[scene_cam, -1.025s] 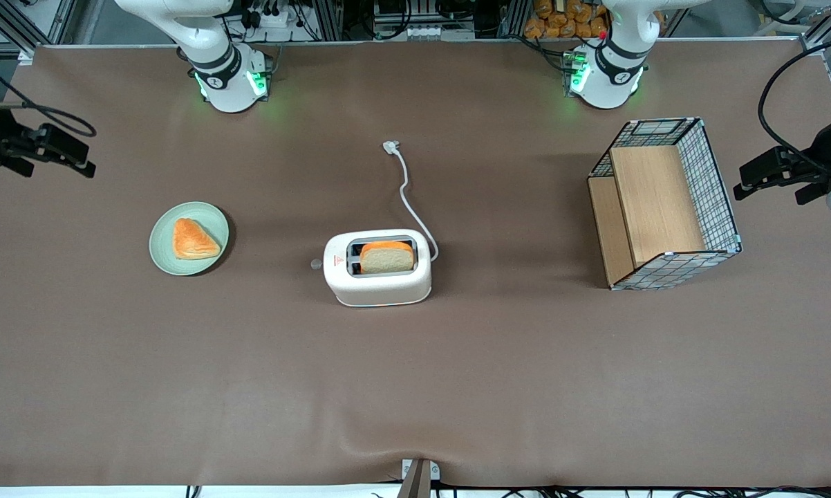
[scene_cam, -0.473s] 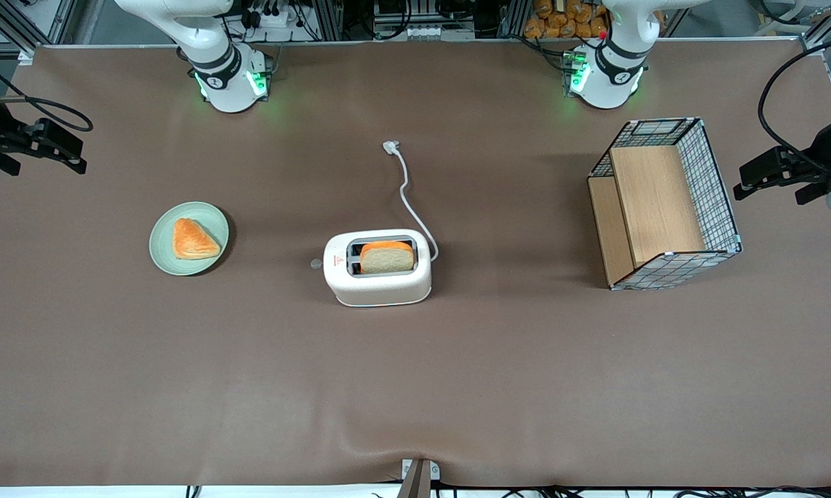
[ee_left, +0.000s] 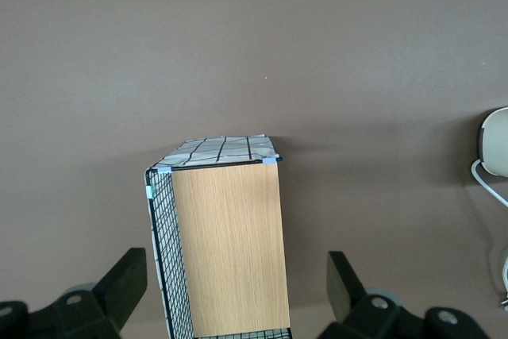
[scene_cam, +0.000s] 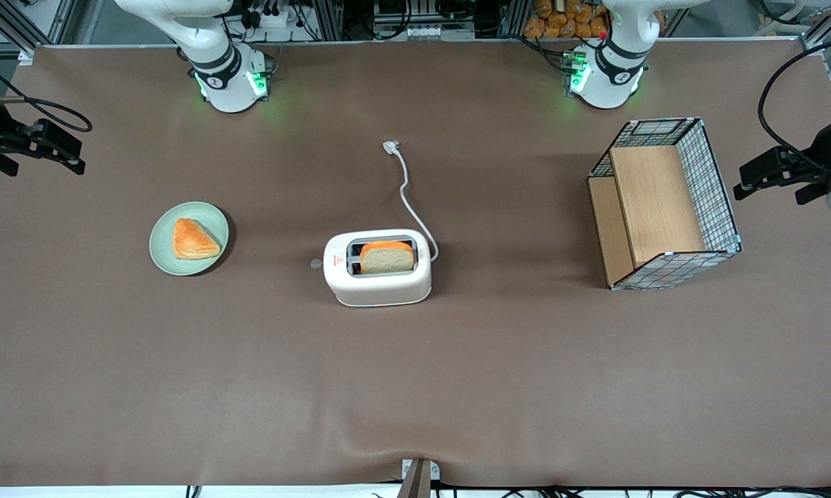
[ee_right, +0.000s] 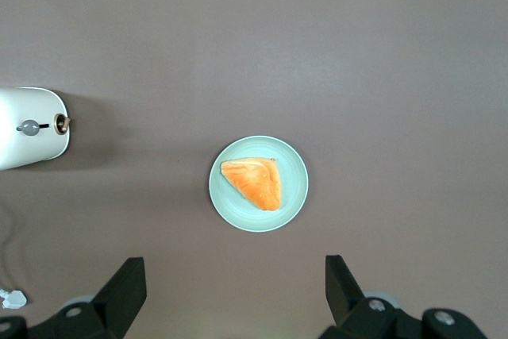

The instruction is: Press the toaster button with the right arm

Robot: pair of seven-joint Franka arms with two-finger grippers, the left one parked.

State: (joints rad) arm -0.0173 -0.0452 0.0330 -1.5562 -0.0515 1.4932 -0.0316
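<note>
Front view, we count one toaster (scene_cam: 377,268), one button (scene_cam: 314,263), one plate (scene_cam: 189,238); gripper (scene_cam: 56,146) wide, well apart.

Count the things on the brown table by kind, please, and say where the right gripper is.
Food: 2, pastry, bread slice
Appliances: 1, toaster
Dishes: 1, plate
Containers: 1, basket
Total: 5
The gripper, fingers open, hovers high above the plate.
</note>
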